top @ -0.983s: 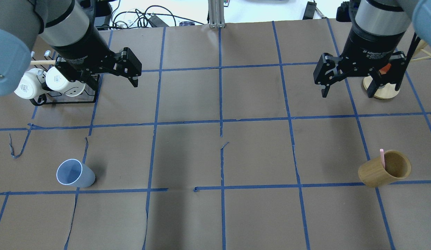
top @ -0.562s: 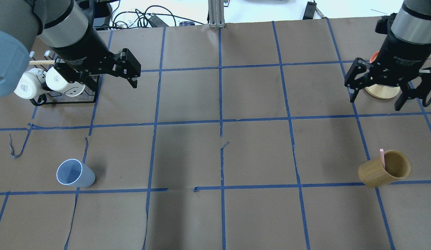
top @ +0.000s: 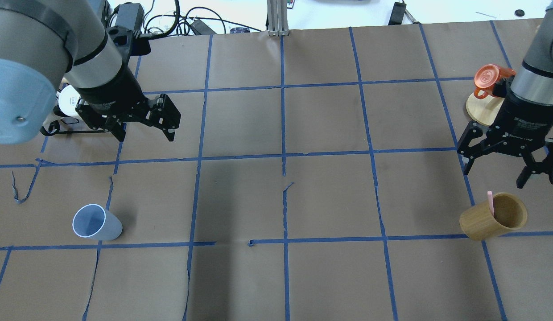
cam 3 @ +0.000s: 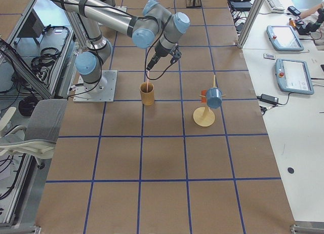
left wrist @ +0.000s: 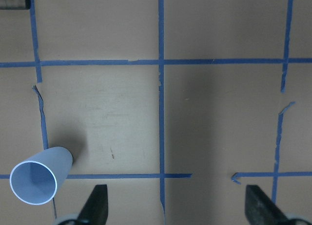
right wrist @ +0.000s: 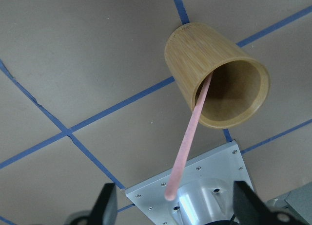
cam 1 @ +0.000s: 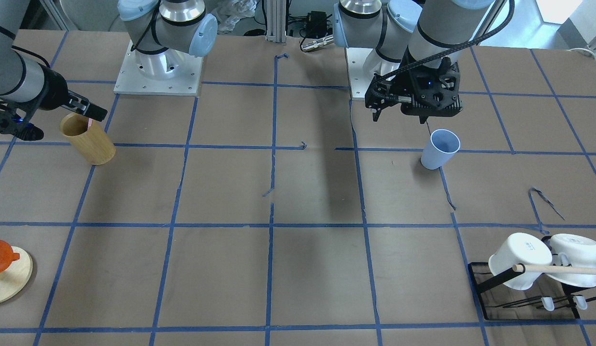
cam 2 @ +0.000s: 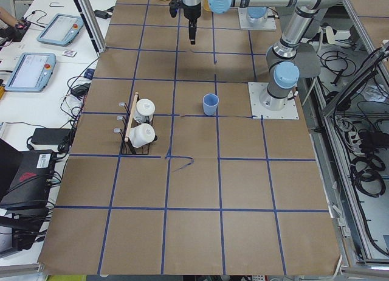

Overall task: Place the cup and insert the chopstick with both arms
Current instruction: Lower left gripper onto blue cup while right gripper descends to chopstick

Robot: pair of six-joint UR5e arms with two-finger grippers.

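The light-blue cup [top: 97,223] stands upright on the paper at the near left; it also shows in the front view [cam 1: 440,149] and the left wrist view [left wrist: 39,178]. My left gripper [top: 145,133] is open and empty, above the table farther out than the cup; its fingers [left wrist: 95,208] frame bare paper. The pink chopstick [top: 490,203] stands in a tan bamboo cylinder [top: 481,223] at the near right. My right gripper [top: 493,176] is open and empty, just beyond the cylinder. The right wrist view shows the chopstick [right wrist: 190,132] leaning out of the cylinder [right wrist: 195,59].
A black rack with white mugs [cam 1: 524,262] and a wooden rod [cam 1: 562,270] stands at the far left, partly behind my left arm. An orange mug [top: 488,78] hangs on a wooden stand [top: 479,111] at the far right. Blue tape lines cross the brown paper.
My right gripper has moved right and toward the near side, from beside the wooden stand to just beyond the bamboo cylinder. My left gripper has shifted toward the cup. Both stay open.
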